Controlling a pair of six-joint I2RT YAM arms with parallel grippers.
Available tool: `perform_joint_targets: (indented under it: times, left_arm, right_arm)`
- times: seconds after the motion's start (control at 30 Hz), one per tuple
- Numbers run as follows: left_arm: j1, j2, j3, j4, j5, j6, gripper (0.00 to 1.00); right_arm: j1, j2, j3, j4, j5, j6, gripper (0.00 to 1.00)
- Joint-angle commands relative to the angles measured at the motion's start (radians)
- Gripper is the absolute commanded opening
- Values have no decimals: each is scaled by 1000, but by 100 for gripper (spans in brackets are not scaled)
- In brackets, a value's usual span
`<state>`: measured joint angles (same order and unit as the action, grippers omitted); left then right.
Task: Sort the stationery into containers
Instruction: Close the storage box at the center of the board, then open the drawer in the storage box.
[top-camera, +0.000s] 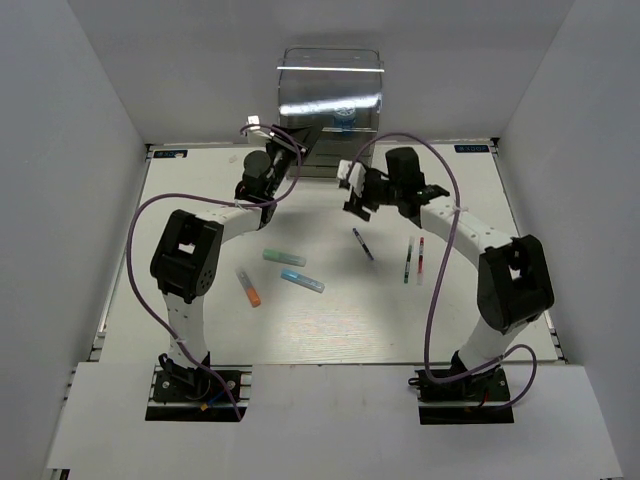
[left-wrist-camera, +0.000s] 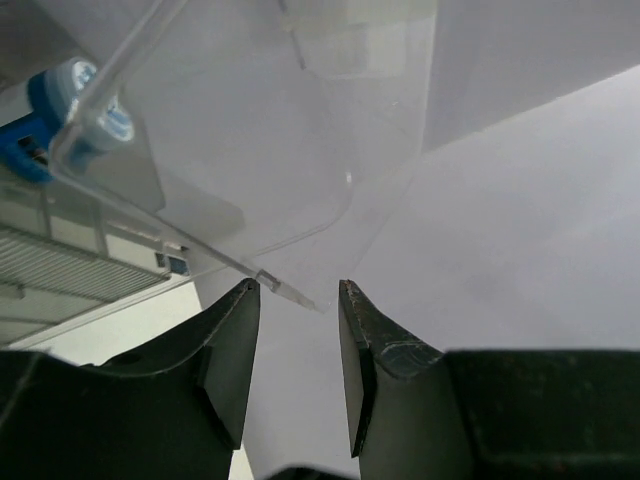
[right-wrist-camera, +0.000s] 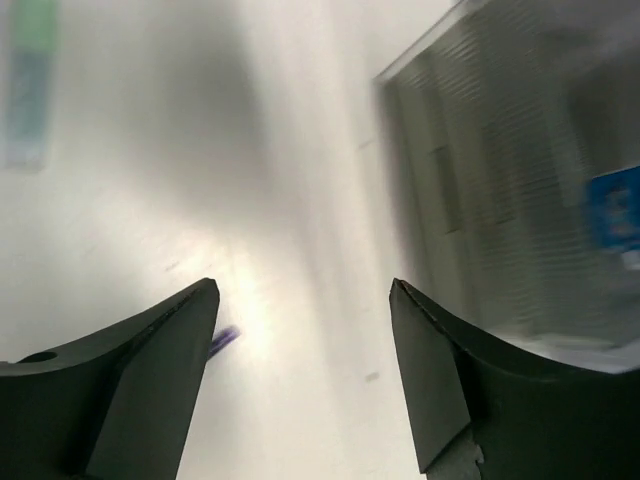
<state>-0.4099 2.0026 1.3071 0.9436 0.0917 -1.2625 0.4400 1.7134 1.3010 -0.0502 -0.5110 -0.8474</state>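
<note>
The clear organiser (top-camera: 330, 85) stands at the back centre with a blue-and-white roll (top-camera: 345, 113) inside. My left gripper (top-camera: 288, 140) is open at its left front. In the left wrist view the corner of a clear panel (left-wrist-camera: 250, 130) lies between the open fingertips of my left gripper (left-wrist-camera: 298, 290), with the roll (left-wrist-camera: 60, 105) behind it. My right gripper (top-camera: 356, 196) is open and empty above the table, just beyond the purple pen (top-camera: 362, 244), whose tip (right-wrist-camera: 225, 340) shows in the blurred right wrist view. Teal (top-camera: 284, 257), light-blue (top-camera: 302, 281) and orange-capped (top-camera: 249, 287) markers lie centre-left. Green (top-camera: 408, 260) and red (top-camera: 420, 258) pens lie on the right.
White walls enclose the table on the left, right and back. The organiser's grey drawers (left-wrist-camera: 60, 265) show below the roll in the left wrist view. Purple cables loop from both arms over the table.
</note>
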Motion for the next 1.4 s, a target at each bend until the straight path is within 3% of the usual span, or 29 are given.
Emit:
perform_joint_targets:
  times: [0.0, 0.17, 0.37, 0.57, 0.63, 0.7, 0.73, 0.77, 0.8, 0.9, 1.0, 1.13, 1.37]
  left_arm:
    - [-7, -76, -41, 24, 0, 17, 47]
    - [-7, -85, -144, 53, 9, 17, 46]
    - [-17, -116, -273, 54, 20, 17, 46]
    - [-17, -79, -295, 44, 20, 26, 48]
    - [-17, -30, -254, 44, 20, 26, 41]
    - [-17, 8, -220, 44, 11, 26, 30]
    - [-17, 28, -182, 32, 11, 26, 28]
    - [-17, 65, -160, 32, 11, 26, 28]
    - [-17, 83, -119, 11, 0, 26, 28]
    - [-17, 155, -37, -18, -10, 26, 33]
    - [-17, 203, 30, -48, -20, 26, 43]
    - [-17, 262, 80, -78, -41, 35, 53]
    - [-17, 314, 150, -109, -72, 35, 54]
  right_arm:
    - [-9, -82, -101, -142, -66, -42, 74]
    - [-43, -182, -221, -106, -8, 83, 74]
    - [-86, -316, -308, -34, 60, 331, 90]
    - [-132, -373, -358, -5, 126, 543, 90]
    - [-164, -361, -358, -20, 117, 603, 90]
    - [-197, -357, -371, -13, 73, 677, 59]
    - [-204, -362, -412, 27, 62, 694, 36]
    - [-217, -368, -431, 38, 51, 740, 3]
    - [-230, -374, -449, 97, 34, 754, 0]
    - [-251, -393, -528, 194, 16, 829, 0]
    - [-276, -403, -578, 230, -23, 837, 14]
    - [-314, -419, -586, 233, -38, 834, 19]
    - [-360, -417, -603, 259, -78, 831, 22]
